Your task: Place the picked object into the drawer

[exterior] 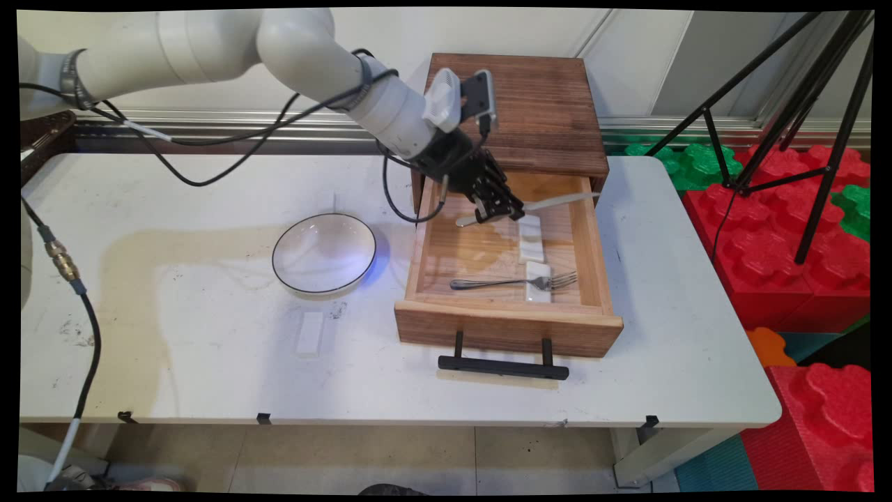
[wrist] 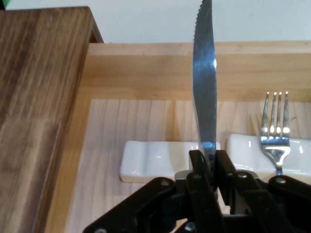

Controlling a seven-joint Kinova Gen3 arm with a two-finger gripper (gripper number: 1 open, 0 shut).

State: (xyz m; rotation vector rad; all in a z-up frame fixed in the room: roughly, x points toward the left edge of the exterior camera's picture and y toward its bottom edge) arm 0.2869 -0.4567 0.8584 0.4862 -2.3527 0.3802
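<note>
Gripper point(exterior: 496, 209) clamped on knife point(exterior: 550, 203) at frame centre, above open drawer point(exterior: 507, 328); blade runs from the fingers toward upper right, over drawer's back corner | two white rests point(exterior: 531, 238) on drawer floor just below gripper | fork point(exterior: 516, 282) across nearer rest | bowl point(exterior: 324, 252) left of drawer | white block point(exterior: 310, 334) lower left on table point(exterior: 209, 376)

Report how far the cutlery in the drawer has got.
Done: the drawer stands open, and the fork lies in it with its tines on a white rest. In hand: the gripper is shut on the knife above the second rest. Left: the knife is not yet set down.
</note>
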